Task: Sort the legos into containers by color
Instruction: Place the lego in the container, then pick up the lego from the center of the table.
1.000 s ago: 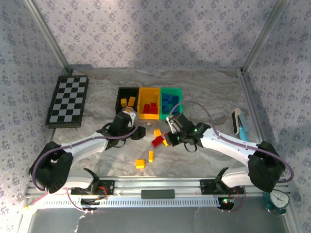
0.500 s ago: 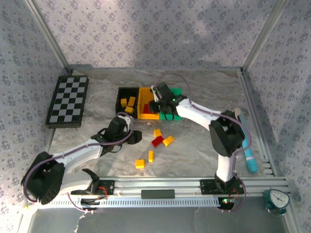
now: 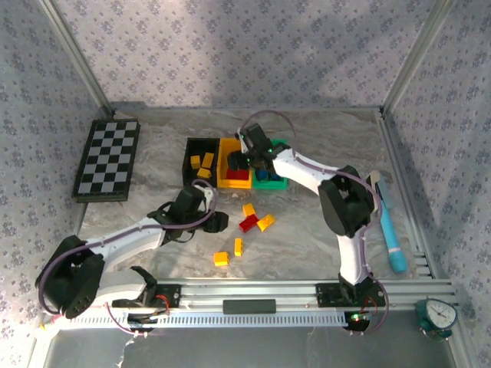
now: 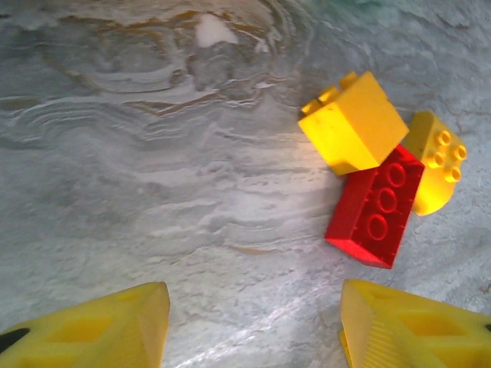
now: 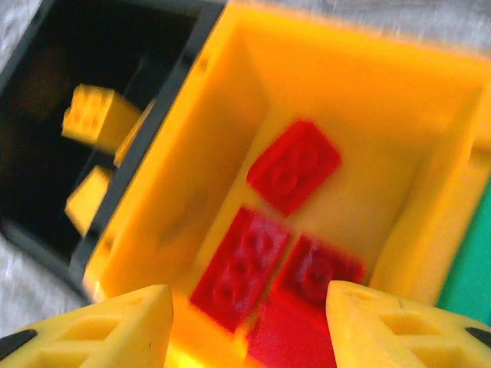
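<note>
We find the right tool (image 5: 245, 322) poised over the yellow bin (image 3: 234, 185), released, its fingers spread with nothing between them; red bricks (image 5: 242, 268) lie on that bin's floor. The yellow bin stands in the middle of a row of 3 toward the far edge of the tabletop (image 3: 322, 238), with the black bin (image 3: 201, 140) touching its left side and holding yellow bricks (image 3: 201, 161), and the green bin (image 3: 278, 182) on its right holding blue bricks (image 3: 265, 175). The left tool (image 4: 253, 322) hangs released over bare tabletop near the middle. Just beyond it, a yellow brick (image 4: 353, 123), a red brick (image 4: 376, 203) and a rounded yellow piece (image 4: 436, 161) lie touching. 2 more yellow pieces (image 3: 221, 259) rest closer to the near edge.
</note>
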{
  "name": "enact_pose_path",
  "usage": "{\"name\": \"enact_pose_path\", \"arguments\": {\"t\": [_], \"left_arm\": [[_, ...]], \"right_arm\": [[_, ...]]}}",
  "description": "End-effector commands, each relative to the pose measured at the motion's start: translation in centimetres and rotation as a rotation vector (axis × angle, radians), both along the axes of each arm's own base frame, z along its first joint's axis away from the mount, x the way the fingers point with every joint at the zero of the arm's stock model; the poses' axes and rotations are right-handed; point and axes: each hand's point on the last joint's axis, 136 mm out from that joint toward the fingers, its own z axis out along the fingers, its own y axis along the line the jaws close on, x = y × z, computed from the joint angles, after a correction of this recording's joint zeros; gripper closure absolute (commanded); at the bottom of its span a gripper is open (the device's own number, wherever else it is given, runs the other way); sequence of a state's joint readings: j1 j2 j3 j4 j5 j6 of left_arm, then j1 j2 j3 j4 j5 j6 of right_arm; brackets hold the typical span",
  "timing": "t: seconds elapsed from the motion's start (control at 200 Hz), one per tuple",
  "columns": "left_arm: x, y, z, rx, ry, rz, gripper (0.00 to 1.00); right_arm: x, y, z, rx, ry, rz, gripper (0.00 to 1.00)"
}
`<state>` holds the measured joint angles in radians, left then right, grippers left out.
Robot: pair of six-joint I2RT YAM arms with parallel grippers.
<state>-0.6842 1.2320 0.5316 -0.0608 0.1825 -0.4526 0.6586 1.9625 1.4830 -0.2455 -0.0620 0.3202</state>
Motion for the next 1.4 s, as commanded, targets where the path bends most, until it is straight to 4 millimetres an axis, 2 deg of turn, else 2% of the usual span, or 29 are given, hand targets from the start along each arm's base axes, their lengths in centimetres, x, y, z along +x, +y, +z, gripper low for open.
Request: {"name": "enact_pose_path", "arguments": {"t": [0.0,0.055,0.075,0.115,0.135,0.28,0.4,0.525,0.715,0.94,1.049,1.149,1.244,1.394], "left_arm": [[0.1,-2.8,1.6,-0.007,-0.052,-0.129,0.39],[0.1,-3.6,1.6,0.017,-0.062,-0.168,0.39],[0.1,-3.8,1.6,0.027,-0.063,-0.181,0.39],[0.1,-4.5,1.7,0.041,-0.071,-0.215,0.39],[-0.1,-4.7,1.7,0.052,-0.071,-0.235,0.38],[-0.6,-6.1,1.4,0.121,-0.074,-0.347,0.38],[-1.2,-6.6,0.5,0.172,-0.045,-0.41,0.39],[-1.8,-7.4,-0.7,0.224,-0.005,-0.46,0.39],[-2.1,-8.6,-2.4,0.343,0.021,-0.492,0.41],[-1.7,-8.9,-3.5,0.428,0.03,-0.479,0.44],[-1.5,-9.0,-3.2,0.429,0.025,-0.474,0.5],[-1.4,-9.0,-2.7,0.425,0.016,-0.474,0.69],[-1.4,-9.0,-1.9,0.408,-0.002,-0.468,0.71],[-1.6,-10.1,0.3,0.295,-0.049,-0.463,0.73]], "right_arm": [[-3.1,-1.4,2.6,0.011,-0.082,0.003,0.43],[-4.7,-2.9,2.8,0.005,-0.095,-0.018,0.43],[-5.6,-3.9,1.7,-0.016,-0.08,-0.028,0.42],[-6.4,-4.9,2.1,-0.011,-0.097,-0.047,0.42],[-7.1,-5.8,1.4,-0.027,-0.089,-0.059,0.42],[-10.4,-11.1,-0.3,-0.09,-0.069,-0.124,0.4],[-11.9,-14.9,-1.0,-0.114,-0.052,-0.186,0.38],[-12.3,-17.9,-1.8,-0.084,-0.014,-0.227,0.37],[-12.2,-19.8,-3.1,-0.054,0.031,-0.224,0.36],[-12.4,-20.2,-4.5,-0.029,0.063,-0.215,0.36],[-12.4,-20.4,-4.7,-0.025,0.066,-0.22,0.36],[-12.3,-20.5,-4.8,-0.02,0.064,-0.222,0.36],[-12.2,-20.6,-5.1,-0.015,0.077,-0.224,0.36],[-11.9,-20.8,-5.5,-0.005,0.088,-0.234,0.36]]}}
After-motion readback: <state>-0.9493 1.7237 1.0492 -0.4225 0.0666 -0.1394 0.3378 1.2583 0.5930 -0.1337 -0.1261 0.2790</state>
